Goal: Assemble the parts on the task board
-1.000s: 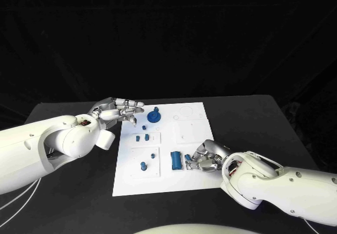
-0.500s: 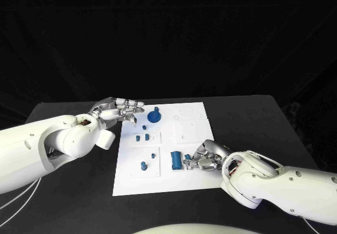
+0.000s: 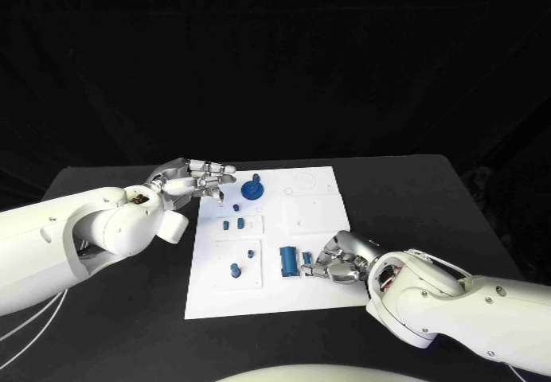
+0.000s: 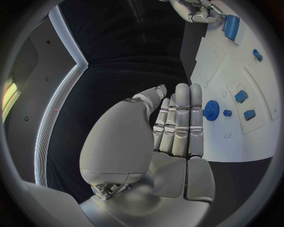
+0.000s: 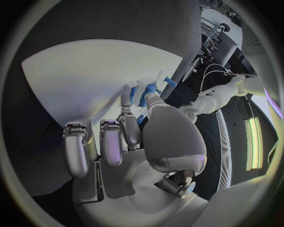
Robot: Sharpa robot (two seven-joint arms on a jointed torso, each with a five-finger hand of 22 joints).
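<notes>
The white task board (image 3: 312, 213) lies in the middle of the black table. My right hand (image 3: 340, 259) hovers over its near right part and pinches a small blue part (image 3: 306, 260) between thumb and a finger; the right wrist view shows that small blue part (image 5: 150, 90) at the fingertips. A taller blue block (image 3: 288, 262) stands just left of it. My left hand (image 3: 195, 181) hovers at the board's far left corner, fingers straight and holding nothing. A round blue part (image 3: 252, 189) sits close to it.
Two small blue blocks (image 3: 233, 225) and short blue pegs (image 3: 236, 270) sit in the board's left column. The left wrist view shows the round part (image 4: 211, 109), the blocks (image 4: 241, 96) and my right hand (image 4: 198, 12). Black table surrounds the board.
My right hand and forearm have shifted slightly towards the near right, still pinching the small blue part. The left hand has not moved.
</notes>
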